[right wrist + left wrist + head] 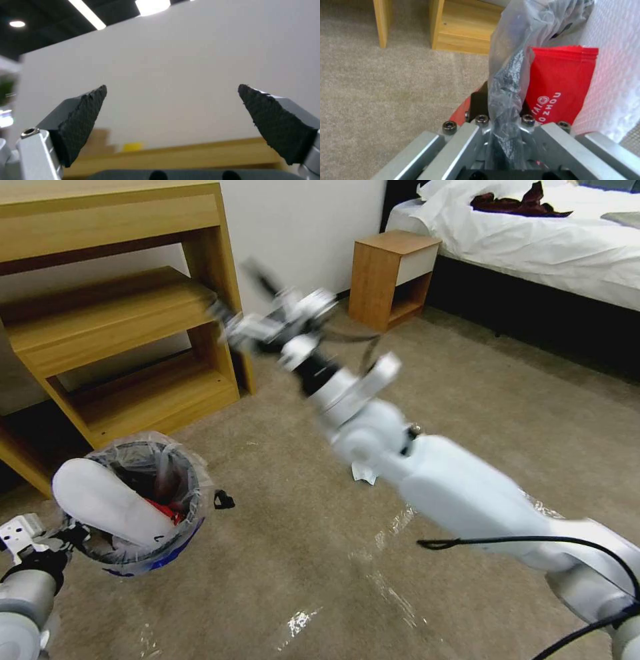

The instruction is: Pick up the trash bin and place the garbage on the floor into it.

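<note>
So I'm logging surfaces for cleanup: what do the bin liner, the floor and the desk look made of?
The bin liner: thin clear plastic film, crinkled and glossy. The floor: tan short-pile carpet, with a matte fuzzy texture. The desk: light wood or wood-look laminate, with visible grain lines and a smooth finish; I can't tell which.

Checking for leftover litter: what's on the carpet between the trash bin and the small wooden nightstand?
In the head view, between the trash bin and nightstand: a small black scrap, a small crumpled white tissue partly hidden by the right arm, and the raised right pincer.
</note>
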